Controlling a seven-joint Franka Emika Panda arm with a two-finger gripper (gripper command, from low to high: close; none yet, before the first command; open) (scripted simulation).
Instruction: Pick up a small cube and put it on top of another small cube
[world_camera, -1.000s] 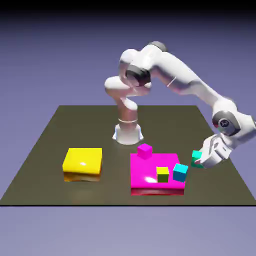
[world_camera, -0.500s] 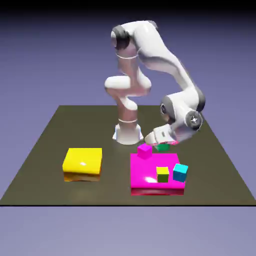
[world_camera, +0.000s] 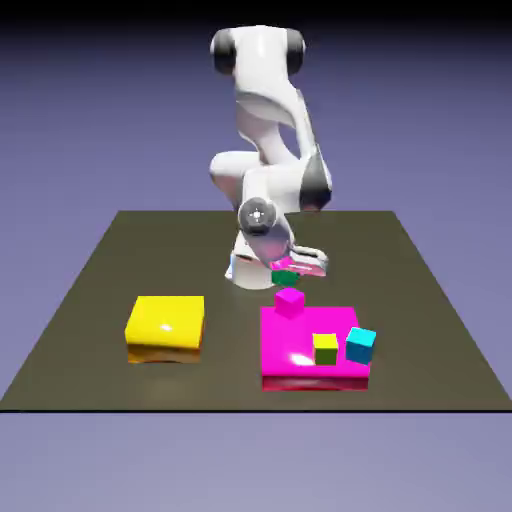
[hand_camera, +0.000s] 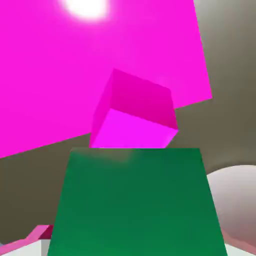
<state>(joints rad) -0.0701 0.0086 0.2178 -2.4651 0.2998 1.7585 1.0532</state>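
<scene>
The lifting half looks done — the claw (world_camera: 301, 265) has the green cube (world_camera: 285, 278) pinched in its grip, up off the surface (world_camera: 80, 375), near the small magenta cube (world_camera: 290, 303) beside the back of the big magenta slab (world_camera: 313, 341). What's left, I'd judge, is lining it up, setting it on top and letting go — and I can't spot any brand, label or writing.

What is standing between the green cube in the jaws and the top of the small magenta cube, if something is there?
Nothing visible stands between them: in the hand view, the held green cube directly adjoins the small magenta cube in the picture.
</scene>
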